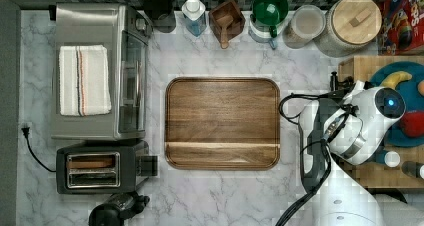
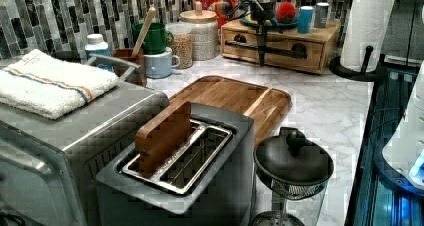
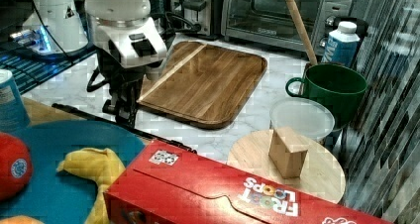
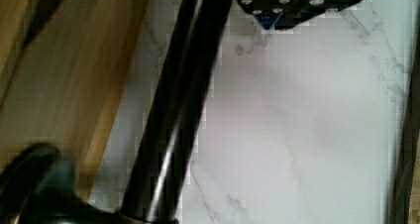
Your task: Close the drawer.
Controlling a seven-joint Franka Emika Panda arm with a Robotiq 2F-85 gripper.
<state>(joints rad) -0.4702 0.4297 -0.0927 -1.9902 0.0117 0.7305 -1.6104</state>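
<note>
The drawer is the light-wood front in the small cabinet at the back of the left view, with a long black bar handle across it. My gripper hangs straight down against the middle of that handle. In the right view the gripper stands at the handle, just off the cabinet's edge. The wrist view has the handle running diagonally over white marble, the wood front beside it. How far out the drawer stands I cannot tell.
A dark walnut board lies mid-counter. A toaster and a toaster oven stand on the top view's left. Jars and mugs line the back wall. A paper towel roll stands beside the cabinet. A blue plate tops the cabinet.
</note>
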